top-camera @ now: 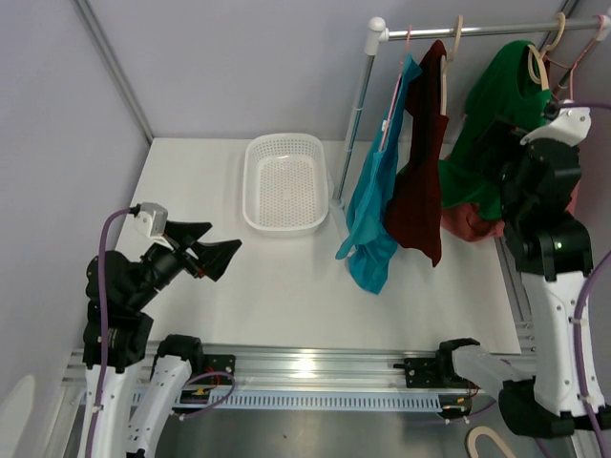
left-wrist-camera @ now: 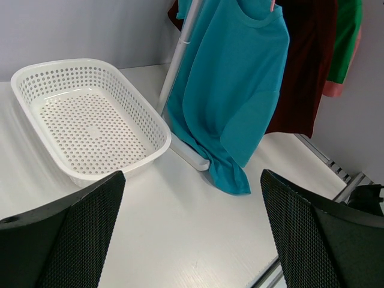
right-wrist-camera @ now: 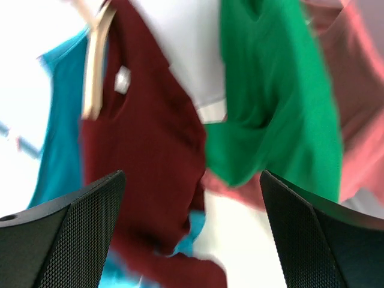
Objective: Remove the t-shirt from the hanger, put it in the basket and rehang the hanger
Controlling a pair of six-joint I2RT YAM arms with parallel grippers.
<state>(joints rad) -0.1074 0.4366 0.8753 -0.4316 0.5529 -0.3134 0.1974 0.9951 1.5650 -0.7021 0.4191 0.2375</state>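
Several t-shirts hang on hangers from a rail (top-camera: 477, 29) at the back right: a teal one (top-camera: 374, 205), a dark red one (top-camera: 420, 181), a green one (top-camera: 492, 124) and a salmon one (top-camera: 466, 224) behind it. A cream hanger (right-wrist-camera: 96, 66) holds the dark red shirt (right-wrist-camera: 144, 156). My right gripper (top-camera: 511, 157) is raised beside the green shirt (right-wrist-camera: 270, 90), open and empty; its view is blurred. My left gripper (top-camera: 205, 250) is open and empty above the table at the left, facing the teal shirt (left-wrist-camera: 234, 90).
A white perforated basket (top-camera: 284, 183) sits on the table left of the rack's post (top-camera: 355, 114), and shows in the left wrist view (left-wrist-camera: 84, 114). The rack's foot (left-wrist-camera: 189, 155) lies by the teal shirt's hem. The table's front rail (top-camera: 315, 367) runs between the arm bases.
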